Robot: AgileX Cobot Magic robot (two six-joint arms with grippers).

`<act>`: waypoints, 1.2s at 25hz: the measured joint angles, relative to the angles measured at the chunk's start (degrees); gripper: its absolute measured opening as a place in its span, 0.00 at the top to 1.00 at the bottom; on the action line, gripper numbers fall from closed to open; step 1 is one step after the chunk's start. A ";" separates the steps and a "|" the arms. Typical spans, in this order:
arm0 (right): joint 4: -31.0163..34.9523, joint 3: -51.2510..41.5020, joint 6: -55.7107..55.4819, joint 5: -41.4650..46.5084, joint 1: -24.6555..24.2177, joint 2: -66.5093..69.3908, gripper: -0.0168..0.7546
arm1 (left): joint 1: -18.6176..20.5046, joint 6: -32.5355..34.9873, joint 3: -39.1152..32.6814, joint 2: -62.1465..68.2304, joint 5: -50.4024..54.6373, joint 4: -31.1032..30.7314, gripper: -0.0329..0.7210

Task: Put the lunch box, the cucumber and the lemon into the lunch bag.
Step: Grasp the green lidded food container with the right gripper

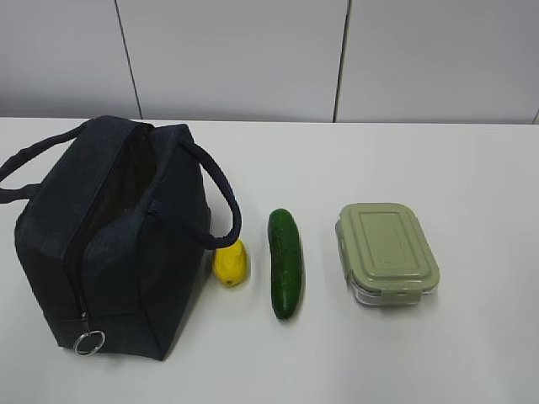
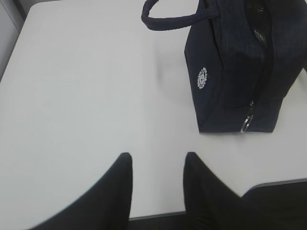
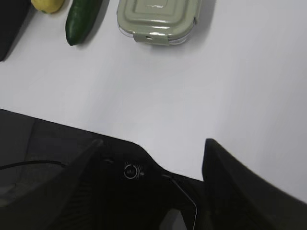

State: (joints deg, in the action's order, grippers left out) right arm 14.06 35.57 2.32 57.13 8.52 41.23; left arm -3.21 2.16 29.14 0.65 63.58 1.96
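Observation:
The dark navy lunch bag [image 1: 109,244] stands at the left with its top zipper open; it also shows in the left wrist view [image 2: 230,72]. The yellow lemon [image 1: 230,263] lies right beside the bag. The dark green cucumber [image 1: 285,263] lies to the right of the lemon. The lunch box [image 1: 387,252] with its sage-green lid sits farther right. The right wrist view shows the lunch box [image 3: 156,19], cucumber [image 3: 81,19] and lemon [image 3: 47,5] far ahead. My left gripper [image 2: 157,158] is open and empty near the table's front edge, left of the bag. My right gripper [image 3: 153,143] is open and empty.
A metal ring pull [image 1: 88,342] hangs at the bag's front end. Two padded handles [image 1: 221,198] loop out to either side of the bag. The white table [image 1: 472,168] ends at a grey panelled wall [image 1: 253,59]. Neither arm shows in the exterior view.

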 joint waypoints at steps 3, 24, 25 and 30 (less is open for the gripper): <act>1.08 1.18 0.11 -0.53 0.00 5.98 0.36 | 0.00 0.00 0.00 0.00 0.00 0.00 0.64; 23.86 21.15 20.06 0.41 -6.42 41.98 0.41 | 0.00 0.00 0.00 0.00 0.00 0.11 0.64; 27.48 21.26 22.55 1.69 -8.52 42.81 0.43 | 0.00 0.00 0.00 0.00 0.00 0.11 0.64; 37.29 21.63 34.19 10.03 -18.14 47.22 0.50 | 0.00 0.00 0.00 0.00 0.00 0.11 0.64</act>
State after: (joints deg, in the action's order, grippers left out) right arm 51.35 57.20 36.51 67.16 -9.62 88.45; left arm -3.21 2.16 29.14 0.65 63.58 2.07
